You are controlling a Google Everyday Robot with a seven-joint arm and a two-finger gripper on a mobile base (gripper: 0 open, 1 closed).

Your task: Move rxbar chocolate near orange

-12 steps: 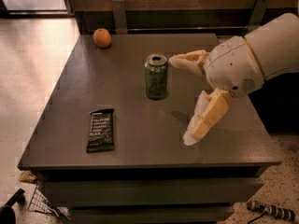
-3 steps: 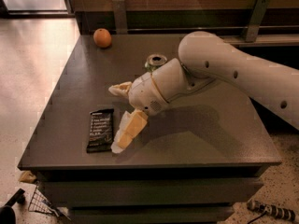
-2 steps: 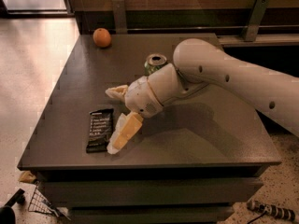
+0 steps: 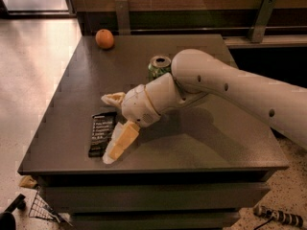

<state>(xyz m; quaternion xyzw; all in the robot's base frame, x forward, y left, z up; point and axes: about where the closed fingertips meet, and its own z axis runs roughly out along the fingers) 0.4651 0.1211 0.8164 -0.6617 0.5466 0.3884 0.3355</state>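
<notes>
The rxbar chocolate (image 4: 100, 132) is a flat black wrapper with white lettering, lying near the table's front left. The orange (image 4: 104, 38) sits at the table's far left corner. My gripper (image 4: 111, 124) is open and sits just right of the bar. One finger (image 4: 113, 98) points past the bar's far end. The other finger (image 4: 121, 142) lies along the bar's right edge and covers part of it. The gripper holds nothing.
A green soda can (image 4: 159, 67) stands behind my arm near the table's middle, partly hidden by it. The dark table (image 4: 216, 143) has edges close on the left and front. A wall rail runs behind the table.
My gripper has swung from the table's right side, near the can, leftward and down to the bar. In the last second it has crept a little closer to the bar. The bar has not moved.
</notes>
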